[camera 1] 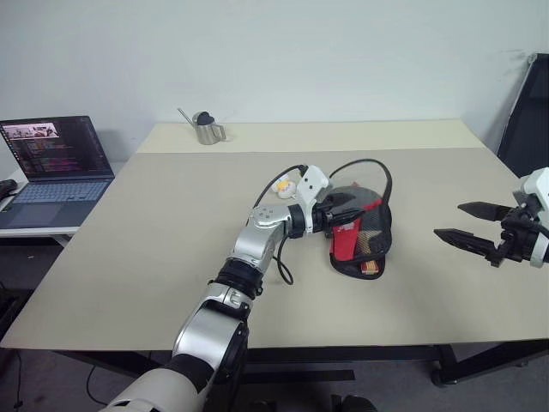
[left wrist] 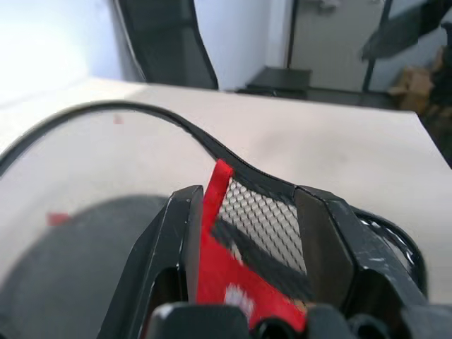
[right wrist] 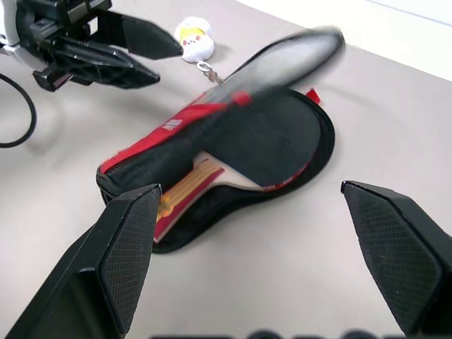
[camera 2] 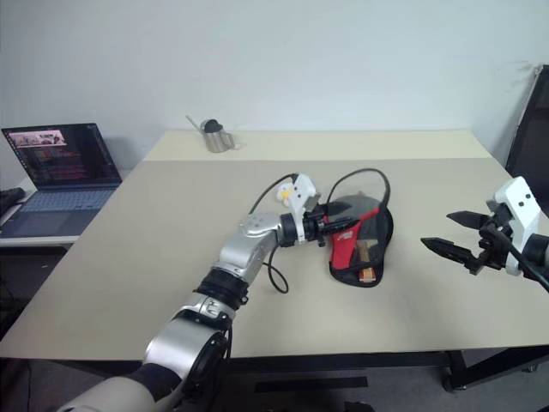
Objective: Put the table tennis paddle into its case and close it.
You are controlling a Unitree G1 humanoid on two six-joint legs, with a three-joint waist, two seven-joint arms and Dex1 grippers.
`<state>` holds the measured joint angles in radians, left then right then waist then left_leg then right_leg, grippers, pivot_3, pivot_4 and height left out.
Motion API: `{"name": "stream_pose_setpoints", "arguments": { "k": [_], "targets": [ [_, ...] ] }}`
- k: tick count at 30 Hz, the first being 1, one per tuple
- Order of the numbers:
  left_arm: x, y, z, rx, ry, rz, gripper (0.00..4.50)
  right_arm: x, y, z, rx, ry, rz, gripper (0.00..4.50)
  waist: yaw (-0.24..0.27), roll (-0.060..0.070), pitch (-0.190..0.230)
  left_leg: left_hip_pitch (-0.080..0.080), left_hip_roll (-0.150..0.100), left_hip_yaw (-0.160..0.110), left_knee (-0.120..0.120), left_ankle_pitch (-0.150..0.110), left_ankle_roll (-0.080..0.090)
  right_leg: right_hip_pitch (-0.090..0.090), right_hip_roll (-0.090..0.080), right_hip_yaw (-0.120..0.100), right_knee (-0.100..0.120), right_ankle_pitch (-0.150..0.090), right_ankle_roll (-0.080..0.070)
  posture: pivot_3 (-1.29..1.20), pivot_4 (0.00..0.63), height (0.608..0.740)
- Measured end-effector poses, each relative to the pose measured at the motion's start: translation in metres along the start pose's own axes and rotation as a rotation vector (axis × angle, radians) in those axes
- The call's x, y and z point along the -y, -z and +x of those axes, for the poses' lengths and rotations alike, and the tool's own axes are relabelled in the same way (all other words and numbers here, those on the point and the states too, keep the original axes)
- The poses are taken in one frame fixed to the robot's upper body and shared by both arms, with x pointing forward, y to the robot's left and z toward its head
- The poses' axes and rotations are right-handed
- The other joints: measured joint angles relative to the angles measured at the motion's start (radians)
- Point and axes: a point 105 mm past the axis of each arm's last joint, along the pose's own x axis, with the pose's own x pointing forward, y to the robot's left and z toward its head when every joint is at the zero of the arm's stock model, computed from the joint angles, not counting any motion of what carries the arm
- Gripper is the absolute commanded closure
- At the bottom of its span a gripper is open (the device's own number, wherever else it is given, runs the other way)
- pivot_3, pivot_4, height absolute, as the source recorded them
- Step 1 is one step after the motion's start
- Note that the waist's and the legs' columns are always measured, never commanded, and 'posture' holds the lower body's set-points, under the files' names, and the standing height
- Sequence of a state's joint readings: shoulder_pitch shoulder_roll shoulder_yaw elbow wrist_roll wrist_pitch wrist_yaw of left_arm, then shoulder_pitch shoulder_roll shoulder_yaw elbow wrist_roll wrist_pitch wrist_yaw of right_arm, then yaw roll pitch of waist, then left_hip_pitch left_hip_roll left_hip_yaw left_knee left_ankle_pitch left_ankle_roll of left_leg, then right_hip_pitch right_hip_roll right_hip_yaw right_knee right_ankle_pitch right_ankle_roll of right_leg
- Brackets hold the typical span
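Observation:
The black case (camera 1: 378,230) lies mid-table with its red-panelled mesh flap (left wrist: 233,233) raised off the base. Inside lies the table tennis paddle (right wrist: 265,141), black face up, its striped wooden handle (right wrist: 185,189) poking out at the case's near end. My left gripper (camera 1: 347,213) reaches in from the left and is open at the flap's edge. The red fabric and mesh sit in front of its fingers (left wrist: 176,240). My right gripper (camera 1: 463,221) hovers to the right of the case, open and holding nothing, clear of it.
A small white and yellow toy on a key ring (camera 1: 286,187) lies just left of the case, behind my left wrist. A metal pitcher (camera 1: 206,127) stands at the table's far side. A laptop (camera 1: 56,167) sits on a side desk at left, and a black chair (camera 1: 527,112) at far right.

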<state>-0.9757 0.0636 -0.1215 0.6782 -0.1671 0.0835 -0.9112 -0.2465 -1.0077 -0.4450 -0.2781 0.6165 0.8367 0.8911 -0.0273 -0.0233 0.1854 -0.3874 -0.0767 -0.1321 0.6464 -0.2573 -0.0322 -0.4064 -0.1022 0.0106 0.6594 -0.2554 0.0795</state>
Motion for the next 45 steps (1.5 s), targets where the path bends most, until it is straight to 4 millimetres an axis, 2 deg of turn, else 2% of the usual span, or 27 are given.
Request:
{"name": "stream_pose_setpoints", "arguments": {
  "k": [3,7,9,13,16,21,23,26,29,34,37,41,45],
  "targets": [
    [-0.004,0.002,-0.007,-0.011,-0.002,0.013,2.3,0.0,0.0,0.001,0.002,0.017,-0.004,0.03,0.0,0.0,0.0,0.001,0.0,0.0,0.0,0.0,0.0,0.0,0.0,0.0,0.0,0.0,0.0,0.0,0.15,0.74],
    [-0.016,0.017,-0.029,-0.059,-0.051,0.002,2.3,-0.001,0.004,0.008,0.012,0.03,0.016,0.03,-0.001,0.0,0.0,0.001,0.0,0.0,0.0,0.0,0.0,0.0,0.0,0.001,0.001,0.0,0.0,0.0,0.15,0.74],
    [-0.022,0.027,-0.048,-0.088,-0.073,-0.006,2.3,-0.001,0.007,0.024,0.033,0.04,0.058,0.03,-0.006,0.0,0.0,0.003,0.0,0.0,0.0,0.0,0.0,0.0,0.001,0.003,0.002,0.0,0.0,0.0,0.15,0.74],
    [-0.026,0.034,-0.085,-0.105,-0.1,-0.025,2.3,0.008,0.02,0.057,0.011,0.102,0.128,0.03,-0.009,0.0,0.0,0.004,0.001,-0.001,-0.001,0.001,-0.001,0.0,0.001,0.004,0.002,0.0,0.0,0.0,0.15,0.74],
    [-0.026,0.034,-0.111,-0.11,-0.125,-0.045,2.3,0.014,0.04,0.086,-0.052,0.148,0.18,0.03,-0.005,0.0,0.0,0.004,0.001,-0.002,0.0,0.001,-0.002,0.0,0.001,0.004,0.002,0.0,0.0,0.0,0.15,0.74],
    [-0.026,0.023,-0.135,-0.094,-0.172,-0.056,2.3,0.029,0.07,0.109,-0.143,0.245,0.227,0.03,0.004,0.0,0.0,0.003,0.0,-0.003,0.0,0.002,-0.003,-0.001,0.0,0.004,0.001,0.0,0.0,0.0,0.15,0.74],
    [-0.023,0.02,-0.139,-0.097,-0.179,-0.051,2.3,0.031,0.077,0.113,-0.163,0.252,0.238,0.03,0.003,0.0,0.0,0.002,0.0,-0.003,-0.001,0.002,-0.003,-0.001,0.0,0.003,0.001,0.0,0.0,0.0,0.15,0.74],
    [-0.02,0.016,-0.139,-0.086,-0.183,-0.053,2.3,0.021,0.084,0.122,-0.182,0.206,0.246,0.03,-0.002,0.0,0.0,0.003,0.0,-0.002,-0.001,0.002,-0.003,-0.001,0.0,0.004,0.001,0.0,0.0,0.0,0.15,0.74],
    [-0.02,0.014,-0.139,-0.083,-0.195,-0.055,2.3,0.01,0.086,0.129,-0.189,0.149,0.244,0.03,-0.007,0.0,0.0,0.004,0.0,-0.002,-0.001,0.001,-0.003,-0.001,0.001,0.004,0.002,0.0,0.0,0.0,0.15,0.74],
    [-0.021,0.013,-0.14,-0.08,-0.209,-0.056,2.3,0.004,0.083,0.138,-0.174,0.123,0.253,0.03,-0.016,0.0,0.0,0.005,0.001,-0.002,-0.001,0.001,-0.002,-0.001,0.001,0.005,0.003,0.0,-0.001,0.0,0.15,0.74],
    [-0.021,0.013,-0.14,-0.078,-0.212,-0.059,2.3,0.018,0.082,0.137,-0.181,0.196,0.213,0.03,-0.015,0.0,0.0,0.004,0.001,-0.002,0.0,0.001,-0.003,-0.001,0.001,0.005,0.003,0.0,-0.001,0.0,0.15,0.74],
    [-0.021,0.013,-0.14,-0.075,-0.212,-0.06,2.3,0.038,0.076,0.124,-0.192,0.286,0.13,0.03,-0.009,0.0,0.0,0.004,0.001,-0.002,-0.001,0.001,-0.003,-0.001,0.001,0.005,0.002,0.0,-0.001,0.0,0.15,0.74],
    [-0.021,0.012,-0.14,-0.075,-0.211,-0.06,2.3,0.046,0.068,0.114,-0.159,0.311,0.175,0.03,-0.01,0.0,0.0,0.004,0.001,-0.001,-0.001,0.001,-0.003,-0.001,0.001,0.005,0.002,0.0,-0.001,0.0,0.15,0.74]
  ]
}}
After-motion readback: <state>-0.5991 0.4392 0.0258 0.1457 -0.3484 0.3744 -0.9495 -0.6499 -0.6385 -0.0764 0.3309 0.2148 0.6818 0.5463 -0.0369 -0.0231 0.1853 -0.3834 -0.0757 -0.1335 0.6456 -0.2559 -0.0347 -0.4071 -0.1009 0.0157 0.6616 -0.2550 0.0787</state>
